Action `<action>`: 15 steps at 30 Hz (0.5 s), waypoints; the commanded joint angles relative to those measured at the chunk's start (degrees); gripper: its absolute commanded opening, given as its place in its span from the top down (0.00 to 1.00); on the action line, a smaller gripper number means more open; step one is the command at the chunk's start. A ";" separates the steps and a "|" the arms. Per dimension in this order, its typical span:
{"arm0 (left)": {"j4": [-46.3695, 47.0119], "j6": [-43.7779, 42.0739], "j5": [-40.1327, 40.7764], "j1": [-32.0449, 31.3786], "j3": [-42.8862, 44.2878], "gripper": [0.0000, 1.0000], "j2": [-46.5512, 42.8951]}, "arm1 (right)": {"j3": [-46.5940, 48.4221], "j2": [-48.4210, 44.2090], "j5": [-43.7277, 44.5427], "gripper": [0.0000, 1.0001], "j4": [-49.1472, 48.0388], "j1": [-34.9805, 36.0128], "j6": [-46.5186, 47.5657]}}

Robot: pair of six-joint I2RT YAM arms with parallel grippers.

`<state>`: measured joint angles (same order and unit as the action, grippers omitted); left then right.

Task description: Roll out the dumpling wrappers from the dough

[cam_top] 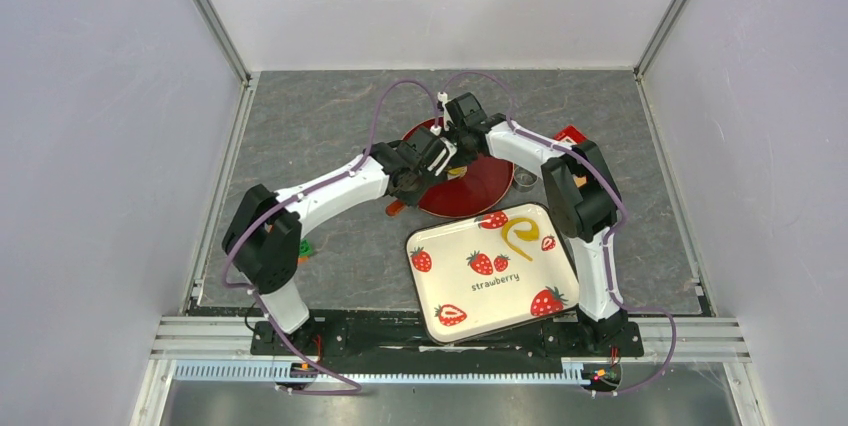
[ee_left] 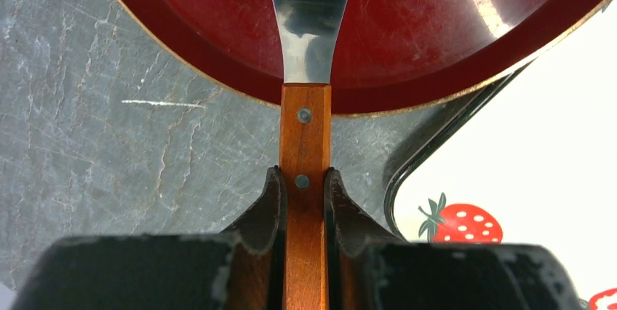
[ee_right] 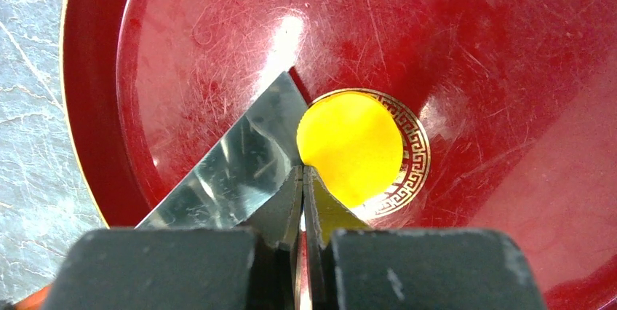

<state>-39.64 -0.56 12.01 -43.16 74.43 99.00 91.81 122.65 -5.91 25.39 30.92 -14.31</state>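
**Wrapper at plate centre, spatula blade and shut fingers at its edge**

Nearest the arm bases, a white tray [cam_top: 500, 304] is seen lying askew between them, its near edge over the black mounting strip. The word "strawberry" is printed on it among red strawberry pictures, and a curled yellow strip [cam_top: 518, 236] lies near its far edge. The tray's far corner is set just beside the near rim of the red plate [ee_right: 182, 48]; contact there cannot be judged.

The left gripper [ee_left: 305, 179] is clenched on the wooden handle of a spatula [ee_left: 304, 135], whose metal blade is passed over the plate's rim. Further in, the dumpling wrapper [ee_right: 349, 146] lies flat at the plate's centre, partly covering a gold key-pattern ring. The blade's tip is touching the wrapper's left edge. The right gripper [ee_right: 302, 172] is closed, its tips at the wrapper's near edge; whether the edge is pinched cannot be told.

Bare grey table [cam_top: 320, 126] is left open to the left of the plate and beyond it, bounded by white walls on three sides. A small red object [cam_top: 570, 133] lies right of the plate.
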 commanded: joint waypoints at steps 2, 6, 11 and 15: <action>-5.93 -1.32 3.72 0.00 0.12 0.98 -7.61 | 1.70 1.21 2.31 1.00 1.86 -0.68 1.58; -7.48 -0.60 4.33 0.00 -1.77 0.98 -11.94 | 2.05 1.26 1.39 0.98 2.32 -0.68 1.59; -8.39 2.37 4.58 -0.02 -5.39 0.98 -18.36 | 1.10 -0.56 -2.54 0.82 1.46 -0.67 1.71; -7.53 5.75 3.86 0.09 -8.72 0.98 -23.68 | -3.75 -5.51 -6.17 0.66 -1.78 -0.73 0.43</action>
<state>-47.75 0.21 15.09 -43.16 68.10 80.47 91.24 122.63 -8.49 26.02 30.52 -13.50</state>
